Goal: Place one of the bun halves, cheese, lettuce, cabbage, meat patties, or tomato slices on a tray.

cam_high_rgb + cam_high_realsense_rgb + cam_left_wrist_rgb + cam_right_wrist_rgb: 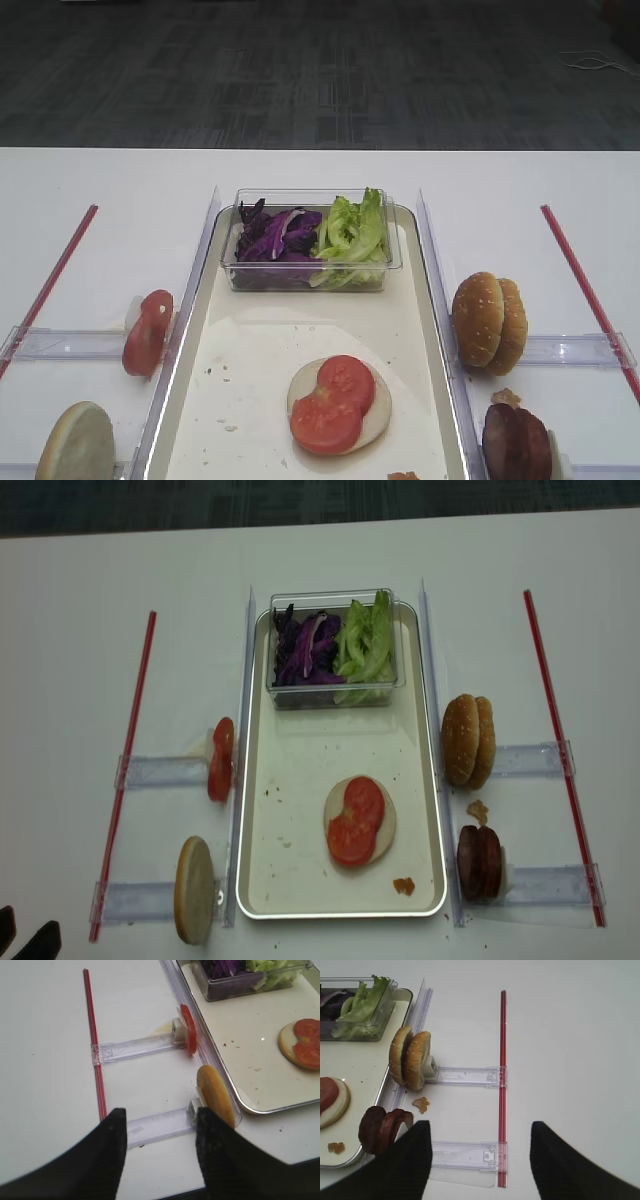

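Cream tray [300, 880] runs lengthwise down the table centre, silvery rim flanked by clear plastic rails [160, 772] on both long sides; red strips [125, 780] lie well outside at 9 and 3 o'clock, white table open beyond them. At the tray's 12 o'clock end a clear tub [331, 695] holds purple cabbage [305, 650] beside green lettuce [365, 640]. Toward 6 o'clock on the tray floor, a bun half [383, 825] lies cut face up with two tomato slices [355, 820] overlapping on it; bare tray floor between it and the tub. Off the tray at 9 o'clock, tomato slices [221, 758] stand on edge against a rail holder; below them another bun half [194, 890] stands on edge. At 3 o'clock two bun halves [468, 740] stand paired, meat patties [479, 862] below them, a crumb between. Left gripper [160, 1150] half open, nothing between its fingers, hovering over the lower left rail with the upright bun half just beside its right finger [220, 1160], contact unclear. Right gripper [480, 1160] also parted and empty, high above the tray, angled toward the lower right rail and patties. Arm poses not visible
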Tool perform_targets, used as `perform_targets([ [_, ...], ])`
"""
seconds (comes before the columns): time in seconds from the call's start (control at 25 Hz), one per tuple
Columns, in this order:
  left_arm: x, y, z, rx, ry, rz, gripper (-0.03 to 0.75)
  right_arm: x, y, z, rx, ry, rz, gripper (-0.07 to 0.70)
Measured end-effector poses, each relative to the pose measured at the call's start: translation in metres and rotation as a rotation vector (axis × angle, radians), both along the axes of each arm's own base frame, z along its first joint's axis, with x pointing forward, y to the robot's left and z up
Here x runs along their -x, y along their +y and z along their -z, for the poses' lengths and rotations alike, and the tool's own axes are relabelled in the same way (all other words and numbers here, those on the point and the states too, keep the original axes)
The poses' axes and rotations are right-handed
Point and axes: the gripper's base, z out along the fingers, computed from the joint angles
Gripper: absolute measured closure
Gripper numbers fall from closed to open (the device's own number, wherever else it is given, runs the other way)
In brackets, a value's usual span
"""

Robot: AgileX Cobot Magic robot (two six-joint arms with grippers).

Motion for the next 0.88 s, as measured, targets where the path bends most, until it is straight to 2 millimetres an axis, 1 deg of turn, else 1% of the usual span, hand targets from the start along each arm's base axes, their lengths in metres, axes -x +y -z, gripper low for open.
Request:
perform_targets([
  [0.88, 0.0, 0.0, 0.0, 0.001, 0.0, -0.002, 0.409, 0.0, 0.0, 0.0, 0.0, 0.0, 0.0, 0.181],
])
